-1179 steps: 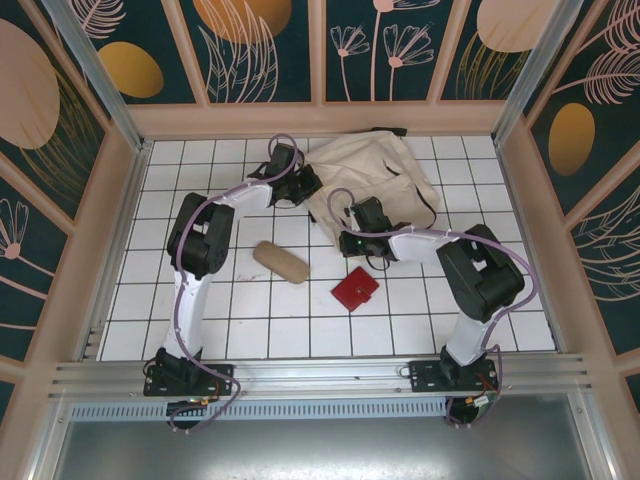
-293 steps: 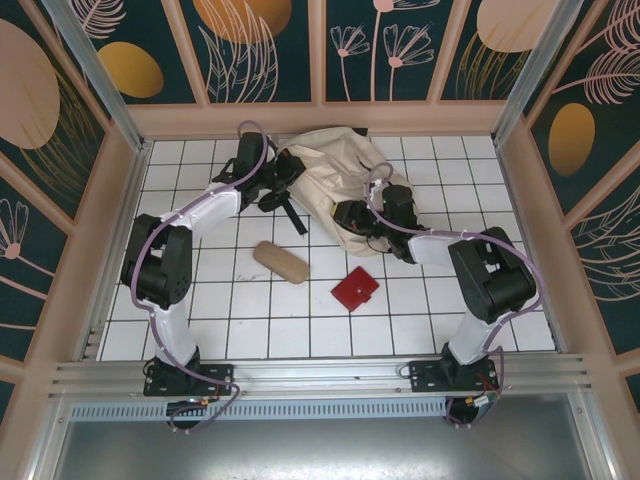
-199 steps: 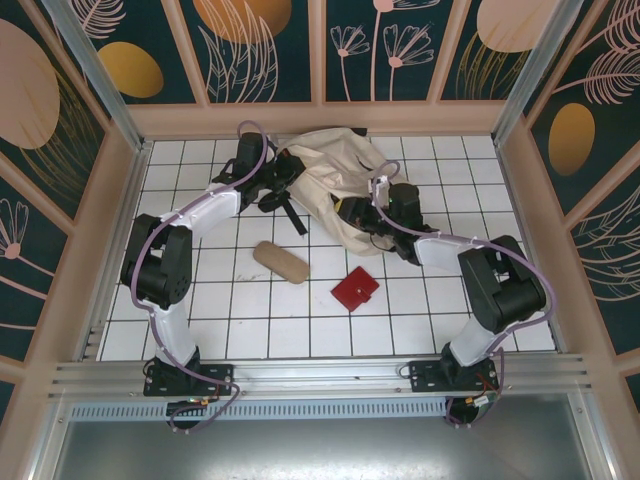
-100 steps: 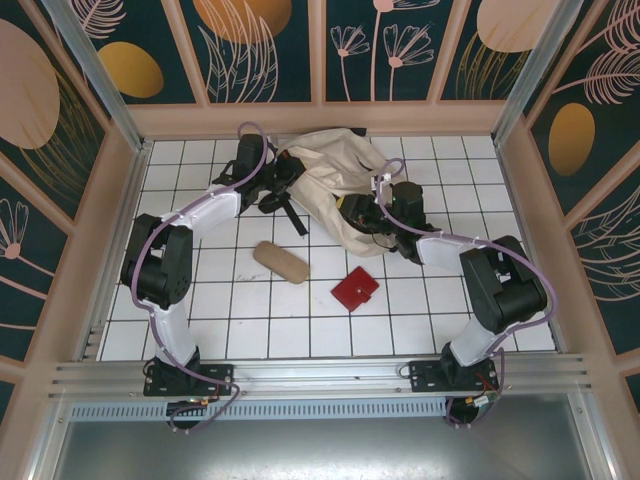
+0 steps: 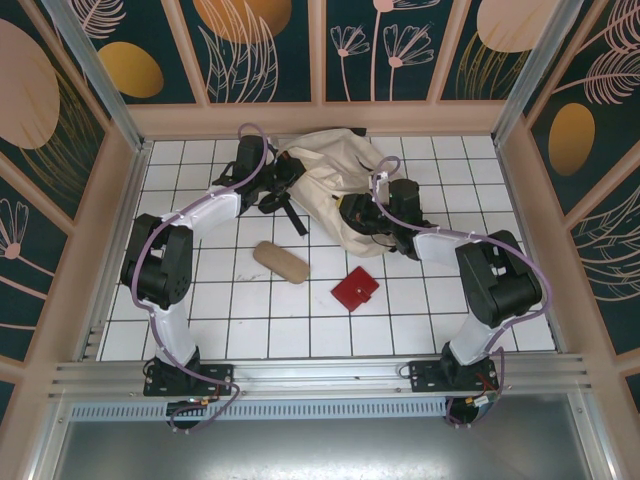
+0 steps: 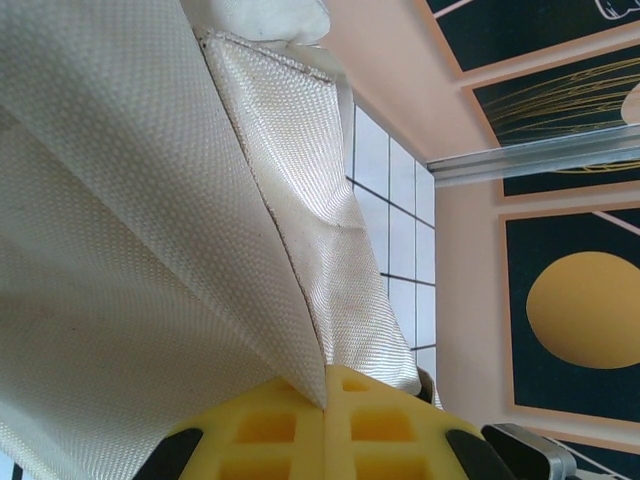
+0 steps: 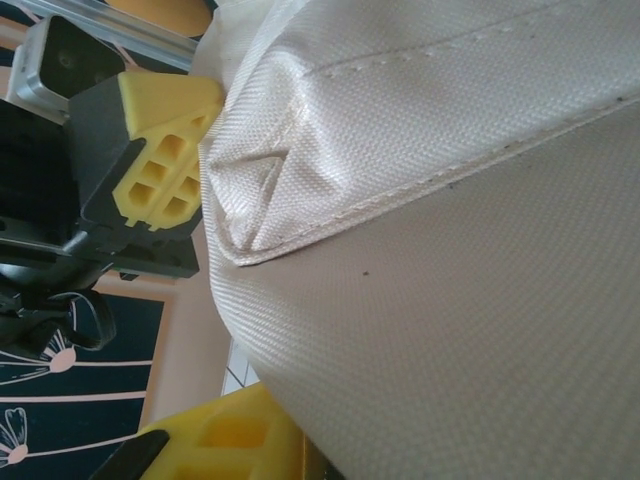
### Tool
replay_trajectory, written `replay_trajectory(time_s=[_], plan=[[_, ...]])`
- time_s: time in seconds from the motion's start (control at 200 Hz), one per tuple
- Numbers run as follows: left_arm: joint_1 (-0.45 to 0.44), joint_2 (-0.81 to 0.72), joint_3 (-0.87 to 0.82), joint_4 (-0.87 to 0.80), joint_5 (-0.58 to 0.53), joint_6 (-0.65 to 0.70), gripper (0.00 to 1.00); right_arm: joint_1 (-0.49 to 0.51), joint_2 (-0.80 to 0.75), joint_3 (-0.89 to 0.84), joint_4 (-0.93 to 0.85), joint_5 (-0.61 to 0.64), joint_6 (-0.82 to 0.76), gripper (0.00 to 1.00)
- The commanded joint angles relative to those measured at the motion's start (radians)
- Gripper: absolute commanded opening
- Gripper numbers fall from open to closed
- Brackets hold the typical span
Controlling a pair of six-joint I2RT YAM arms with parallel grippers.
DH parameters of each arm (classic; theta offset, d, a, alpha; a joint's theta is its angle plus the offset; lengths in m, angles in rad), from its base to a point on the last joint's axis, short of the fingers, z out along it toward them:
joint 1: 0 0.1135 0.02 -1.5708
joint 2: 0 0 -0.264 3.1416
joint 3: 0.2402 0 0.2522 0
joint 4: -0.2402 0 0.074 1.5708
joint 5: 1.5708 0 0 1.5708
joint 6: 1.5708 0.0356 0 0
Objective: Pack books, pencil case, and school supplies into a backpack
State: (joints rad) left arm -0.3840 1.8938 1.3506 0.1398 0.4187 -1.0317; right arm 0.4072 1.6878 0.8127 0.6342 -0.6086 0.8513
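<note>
The cream backpack (image 5: 335, 175) lies bunched at the back of the tiled table. My left gripper (image 5: 283, 178) is at its left edge. In the left wrist view its yellow pads (image 6: 290, 430) are pressed together on a fold of the backpack (image 6: 150, 200), so the left gripper (image 6: 326, 395) is shut on it. My right gripper (image 5: 352, 213) is at the backpack's near edge. Taut fabric (image 7: 450, 250) runs down into the right gripper (image 7: 320, 450) and hides one finger. The tan pencil case (image 5: 281, 262) and the red school supplies case (image 5: 355, 289) lie on the tiles, apart from both grippers. The books are hidden.
Black straps (image 5: 290, 212) trail from the backpack's left side. Peach walls enclose the table on three sides, with a metal rail (image 5: 320, 372) along the near edge. My left gripper's fingers (image 7: 165, 155) show in the right wrist view, close beside the fabric.
Six seconds ago the backpack lay flatter; it is now drawn up and bunched between both grippers. Over the last second the right gripper shifted slightly; the left arm barely moved.
</note>
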Motion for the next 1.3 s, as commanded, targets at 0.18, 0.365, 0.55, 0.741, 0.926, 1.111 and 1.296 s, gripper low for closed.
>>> replay_trajectory(time_s=[0.18, 0.365, 0.55, 0.741, 0.926, 1.111, 1.296], plan=[[-0.006, -0.057, -0.047, 0.127, 0.065, 0.03, 0.0, -0.003, 0.005, 0.008, 0.171, -0.138, 0.094, 0.22], [-0.006, -0.059, -0.053, 0.153, 0.085, 0.029, 0.0, -0.005, 0.021, 0.009, 0.125, -0.106, 0.075, 0.25], [-0.004, -0.055, -0.065, 0.159, 0.094, 0.061, 0.0, -0.004, -0.048, 0.01, -0.034, -0.026, -0.026, 0.3], [-0.001, -0.041, -0.068, 0.161, 0.118, 0.078, 0.0, 0.016, -0.11, -0.059, -0.116, 0.001, -0.07, 0.54], [-0.002, -0.03, -0.075, 0.162, 0.125, 0.074, 0.0, 0.034, -0.068, -0.072, -0.055, -0.036, -0.012, 0.61], [-0.001, -0.021, -0.068, 0.167, 0.141, 0.058, 0.0, 0.039, 0.011, -0.01, 0.001, -0.086, 0.014, 0.62], [-0.001, -0.022, -0.071, 0.164, 0.138, 0.058, 0.0, 0.032, 0.001, 0.011, 0.107, -0.092, 0.063, 0.63]])
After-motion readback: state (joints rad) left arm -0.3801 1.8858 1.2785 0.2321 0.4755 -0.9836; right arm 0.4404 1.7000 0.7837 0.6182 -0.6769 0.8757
